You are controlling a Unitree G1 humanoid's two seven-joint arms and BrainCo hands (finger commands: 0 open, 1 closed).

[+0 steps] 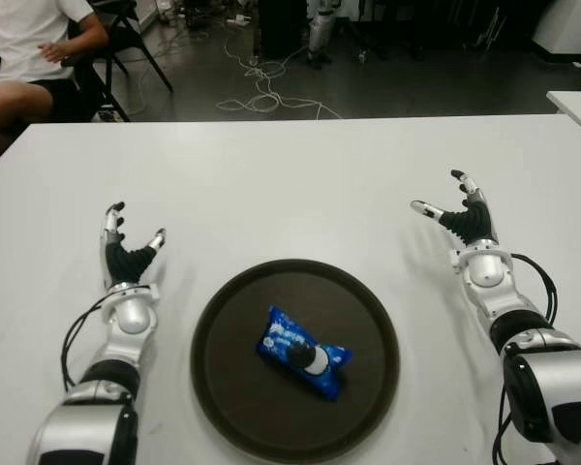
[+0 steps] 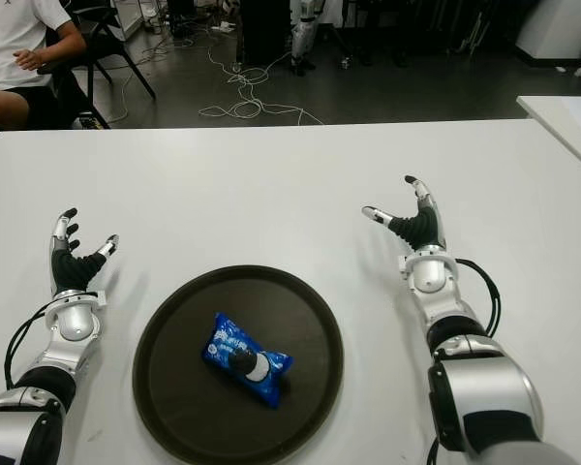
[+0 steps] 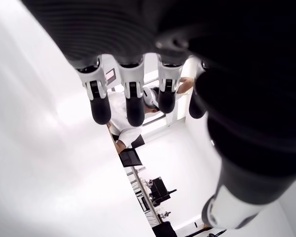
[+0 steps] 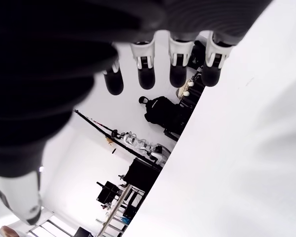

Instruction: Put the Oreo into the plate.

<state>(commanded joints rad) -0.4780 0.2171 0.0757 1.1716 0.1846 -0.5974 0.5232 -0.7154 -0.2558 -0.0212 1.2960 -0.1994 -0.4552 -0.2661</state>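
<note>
I'm seeing my left hand [image 1: 126,254] sitting in the lower left of the left eye frame, fingers spread wide and gripping nothing; my left wrist view is showing the fingertips [image 3: 100,107] hanging loose over bare white table. My right hand [image 1: 465,218] is sitting at the right of the frame, a bit higher up than the left one, also splayed wide with nothing in it; the right wrist view is showing its fingertips [image 4: 146,78] apart over the table too. Both hands are staying well apart from the plate [image 1: 223,320], one on each side of it.

Moving outward, the plate is lying at the lower centre of the frame, dark, round and shallow-rimmed. The Oreo [image 1: 303,353], a blue wrapped pack, is already lying inside the plate, near its middle, slanting from upper left to lower right.

All of it is resting on a white table [image 1: 290,184]. A second white table edge [image 1: 576,102] is showing at the right edge. In the upper left corner a person [image 1: 29,48] in a white shirt is sitting on a dark chair [image 1: 126,34], and white cables [image 1: 261,92] are trailing across the dark floor at the upper centre.
</note>
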